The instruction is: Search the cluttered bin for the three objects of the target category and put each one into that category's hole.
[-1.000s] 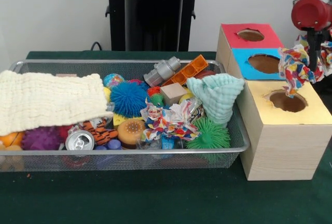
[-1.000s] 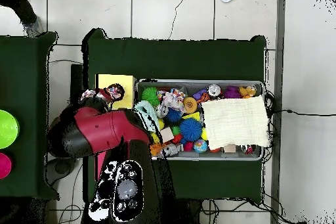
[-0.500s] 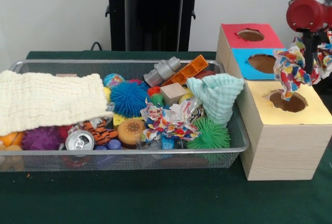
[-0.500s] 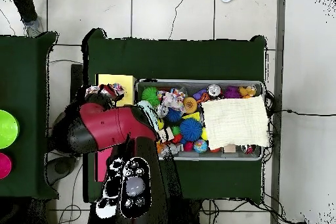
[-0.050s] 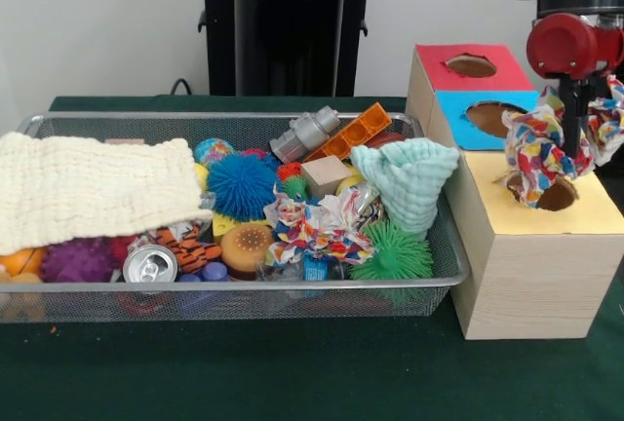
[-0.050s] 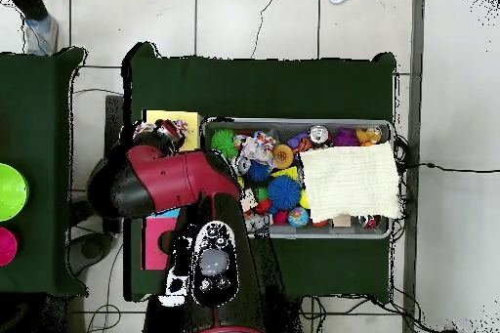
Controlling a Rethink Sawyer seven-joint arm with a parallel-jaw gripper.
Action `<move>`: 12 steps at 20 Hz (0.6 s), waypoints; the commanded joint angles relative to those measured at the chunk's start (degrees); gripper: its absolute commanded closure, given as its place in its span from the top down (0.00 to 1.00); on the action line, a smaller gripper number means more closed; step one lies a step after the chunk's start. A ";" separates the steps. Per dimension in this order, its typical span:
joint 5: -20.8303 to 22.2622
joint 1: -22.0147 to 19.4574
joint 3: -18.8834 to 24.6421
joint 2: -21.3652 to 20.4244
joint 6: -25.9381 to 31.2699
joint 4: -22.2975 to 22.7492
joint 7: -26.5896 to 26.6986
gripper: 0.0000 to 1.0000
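A colourful patchwork cloth [image 5: 532,153] hangs in my gripper [image 5: 571,136], which is shut on it just over the yellow section's hole [image 5: 548,194] of the wooden box; the cloth's lower end touches the hole's rim. From overhead the cloth [image 6: 160,132] shows over the yellow top [image 6: 187,120], with the red arm [image 6: 161,181] hiding the gripper. In the wire bin [image 5: 244,287] lie a second colourful cloth [image 5: 314,223], a mint cloth [image 5: 408,179] and a cream cloth [image 5: 93,187].
The box also has a red hole [image 5: 471,65] and a blue hole [image 5: 495,119] behind the yellow one. The bin holds spiky balls, a can [image 5: 150,264], an orange brick [image 5: 357,131], a grey bottle and other small toys.
In the front view my gripper has carried the colourful cloth to the left and slightly down, from the yellow section's right side to over its hole.
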State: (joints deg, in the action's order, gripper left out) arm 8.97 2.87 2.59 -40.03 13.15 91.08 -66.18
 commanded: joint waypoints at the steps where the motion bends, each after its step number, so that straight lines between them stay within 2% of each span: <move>1: 2.35 -1.12 3.45 4.41 2.63 -1.78 -5.51 0.00; 5: 2.04 0.15 1.31 5.48 0.65 -1.26 -8.08 0.00; 12: 3.54 0.86 -0.67 7.75 0.07 -0.51 -7.69 0.00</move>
State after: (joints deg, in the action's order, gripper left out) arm 8.96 3.67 2.23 -36.39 13.08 90.08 -66.18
